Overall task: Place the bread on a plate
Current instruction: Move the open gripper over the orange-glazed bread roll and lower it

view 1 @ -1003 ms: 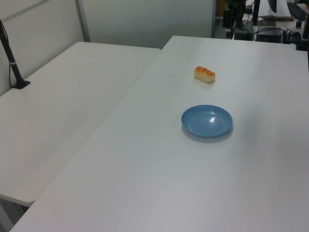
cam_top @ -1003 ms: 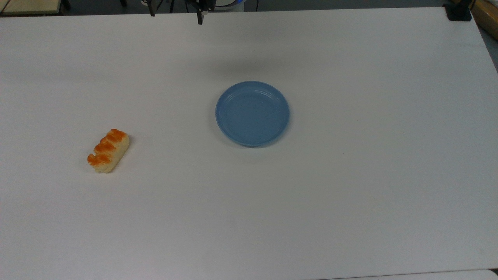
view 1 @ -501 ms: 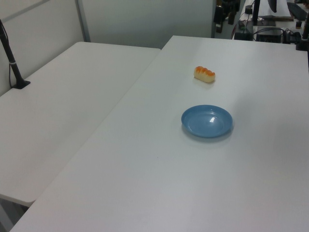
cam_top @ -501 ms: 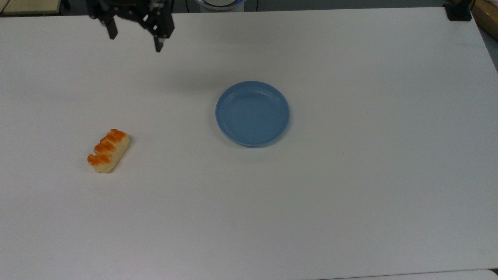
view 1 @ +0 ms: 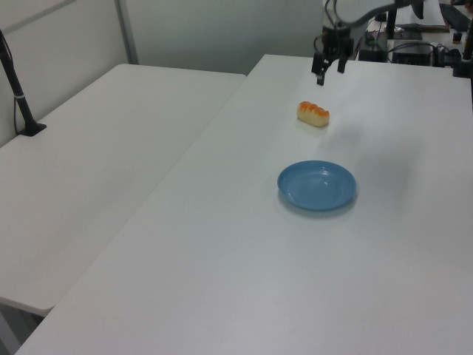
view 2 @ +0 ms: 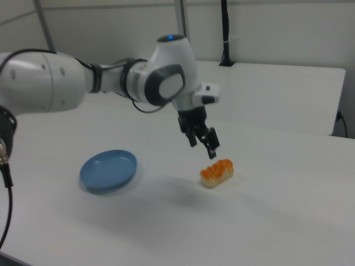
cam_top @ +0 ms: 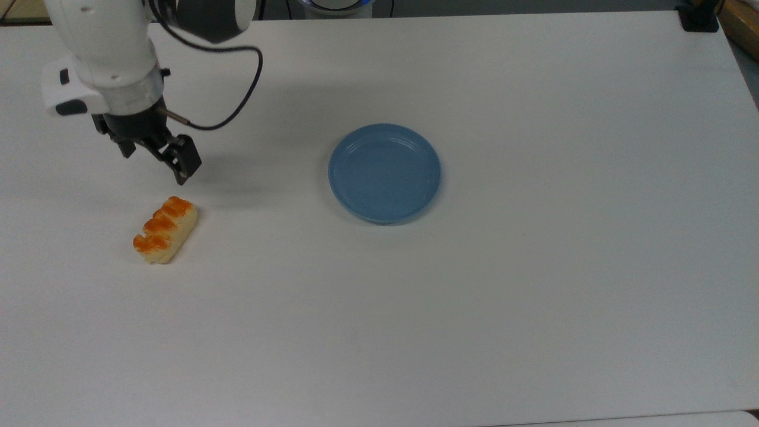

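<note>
Hovering with the gripper above the table, just beyond the far end of the bread in the top view, and clear of it. Had the 2 fingers spread apart, clamped on nothing, probably set wide so as to straddle the loaf across its short side. Lay with the line between the fingers roughly across the loaf's long axis, seemingly lined up for that grasp.

In the right view, hung with the gripper pointing down and a little tilted, above the bread and to the right view's left of it, with air between.

Found the bread flat on the table at the top view's left, 4 orange-brown bumps upward, slanted from near-left to far-right. Sat well apart from the plate, to its left and a little nearer. Found the plate bare near the middle of the table, hollow side up, ready to receive.

In the left view, showed the bread beyond the plate, with the gripper farther off again and higher.

Judged as the approach step: nothing grasped yet, transfer not begun. Called next, probably, for a short shift over the loaf's middle, then a descent. Risked nudging or rolling the loaf if lowered off-centre.
</note>
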Tool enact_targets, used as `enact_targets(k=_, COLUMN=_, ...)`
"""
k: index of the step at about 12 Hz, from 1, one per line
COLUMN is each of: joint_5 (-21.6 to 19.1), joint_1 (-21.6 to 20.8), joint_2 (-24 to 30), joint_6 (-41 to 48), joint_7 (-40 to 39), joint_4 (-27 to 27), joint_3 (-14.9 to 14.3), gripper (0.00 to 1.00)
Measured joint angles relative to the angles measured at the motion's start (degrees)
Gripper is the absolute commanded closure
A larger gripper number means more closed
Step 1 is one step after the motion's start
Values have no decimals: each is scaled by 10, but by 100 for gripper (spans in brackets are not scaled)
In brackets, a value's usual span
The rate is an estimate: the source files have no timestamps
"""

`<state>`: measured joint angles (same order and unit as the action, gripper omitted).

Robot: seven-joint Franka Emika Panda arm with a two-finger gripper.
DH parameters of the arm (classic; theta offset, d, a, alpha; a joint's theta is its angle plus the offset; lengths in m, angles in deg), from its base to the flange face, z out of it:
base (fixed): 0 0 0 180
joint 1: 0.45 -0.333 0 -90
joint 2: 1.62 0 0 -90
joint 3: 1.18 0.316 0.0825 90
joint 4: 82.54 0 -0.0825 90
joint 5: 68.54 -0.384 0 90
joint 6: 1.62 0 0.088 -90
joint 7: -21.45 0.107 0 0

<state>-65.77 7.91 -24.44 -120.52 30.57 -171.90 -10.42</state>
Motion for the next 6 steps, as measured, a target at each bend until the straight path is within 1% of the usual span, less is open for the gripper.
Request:
enact_targets(k=1, joint_5=0, joint_1=7, joint_2=-25, joint_6=-38, joint_7=19, joint_4=0, joint_3=0, gripper=0)
enact_targets(k=4, joint_5=0, joint_1=14, joint_2=-74, joint_6=-112, joint_7=45, joint_4=1, joint_3=0, gripper=0)
enact_targets(k=6, joint_5=0, joint_1=12, joint_2=-92, joint_6=-135, joint_7=50, joint_4=2, joint_3=2, gripper=0)
